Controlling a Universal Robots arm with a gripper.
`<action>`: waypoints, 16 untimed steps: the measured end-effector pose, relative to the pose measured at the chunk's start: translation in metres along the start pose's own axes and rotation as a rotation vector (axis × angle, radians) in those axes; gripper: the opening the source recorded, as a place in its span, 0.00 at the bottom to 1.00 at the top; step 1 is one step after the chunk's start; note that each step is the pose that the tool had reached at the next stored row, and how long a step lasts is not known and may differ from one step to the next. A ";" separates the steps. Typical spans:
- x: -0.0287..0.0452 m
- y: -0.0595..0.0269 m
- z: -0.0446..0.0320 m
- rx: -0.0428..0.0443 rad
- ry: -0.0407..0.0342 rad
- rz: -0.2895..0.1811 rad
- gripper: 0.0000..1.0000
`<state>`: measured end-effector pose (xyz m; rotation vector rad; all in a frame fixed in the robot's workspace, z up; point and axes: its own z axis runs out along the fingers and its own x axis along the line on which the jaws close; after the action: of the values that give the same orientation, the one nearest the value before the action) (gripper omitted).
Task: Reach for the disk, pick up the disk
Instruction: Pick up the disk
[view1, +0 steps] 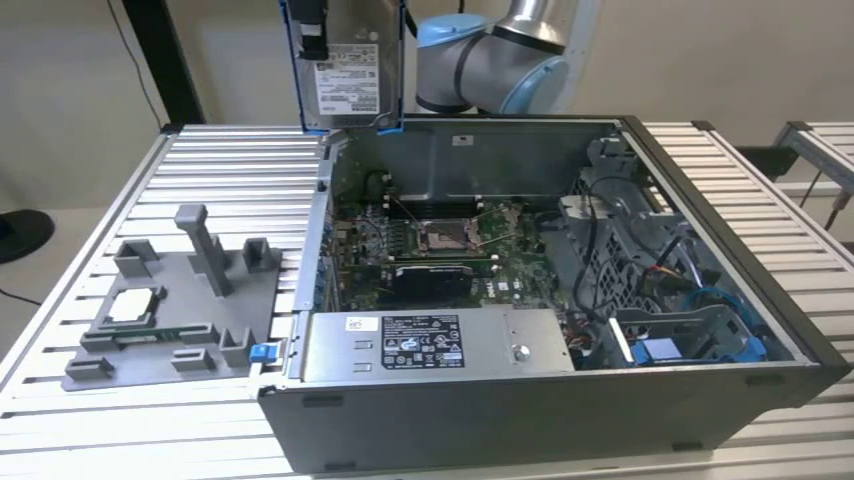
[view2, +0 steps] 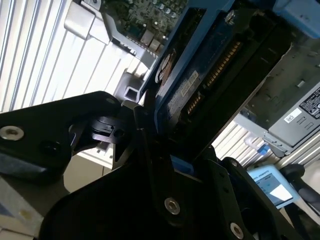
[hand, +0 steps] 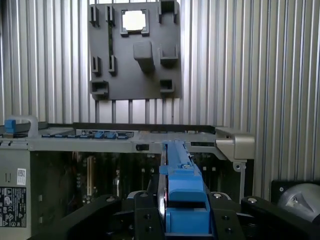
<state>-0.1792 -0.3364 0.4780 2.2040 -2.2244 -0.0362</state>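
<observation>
The disk (view1: 350, 78), a silver-grey drive with a white label and blue rails along its edges, hangs upright in the air above the back left corner of the open computer case (view1: 534, 420). My gripper (view1: 334, 15) is shut on it from above. In the first wrist view the disk (hand: 181, 167) shows edge-on, its blue rail clamped between the black fingers (hand: 142, 212). In the second wrist view the disk (view2: 200, 85) shows its circuit-board side, held in the gripper (view2: 162, 145).
The case holds a motherboard (view1: 427, 240), a power supply (view1: 434, 345) and a blue caddy (view1: 694, 340) at the exterior view's right. A grey fixture (view1: 174, 310) with a square chip (view1: 134, 305) lies on the slatted table (view1: 227, 170). The arm's base (view1: 487, 65) stands behind the case.
</observation>
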 end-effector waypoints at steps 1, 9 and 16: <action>0.0000 -0.0031 -0.0001 -0.0001 0.0000 0.000 0.00; -0.0003 -0.0263 -0.0006 -0.0006 0.0000 0.000 0.00; -0.0005 -0.0459 -0.0011 -0.0009 0.0000 0.000 0.00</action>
<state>-0.1332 -0.3364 0.4780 2.2034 -2.2239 -0.0372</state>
